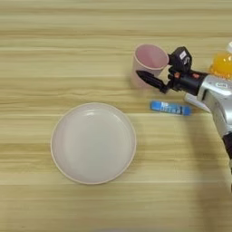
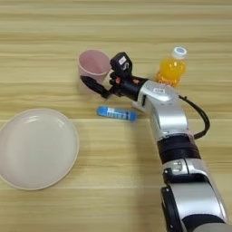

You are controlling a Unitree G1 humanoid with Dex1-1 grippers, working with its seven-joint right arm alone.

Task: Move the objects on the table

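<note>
A large round pale pink plastic plate (image 1: 93, 142) lies flat, well to the left of the gripper (image 2: 105, 74) and nearer the robot.

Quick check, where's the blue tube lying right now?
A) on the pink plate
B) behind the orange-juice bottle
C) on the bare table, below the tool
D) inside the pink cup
C: the blue tube lies flat on the table, just below the tool, clear of the plate and the cup.

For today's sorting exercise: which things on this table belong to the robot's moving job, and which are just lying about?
Job:
pale pink cup
blue tube with white print
orange-juice bottle with white cap
right gripper, at the cup

Lying about:
round pale pink plate
wood-grain table
</note>
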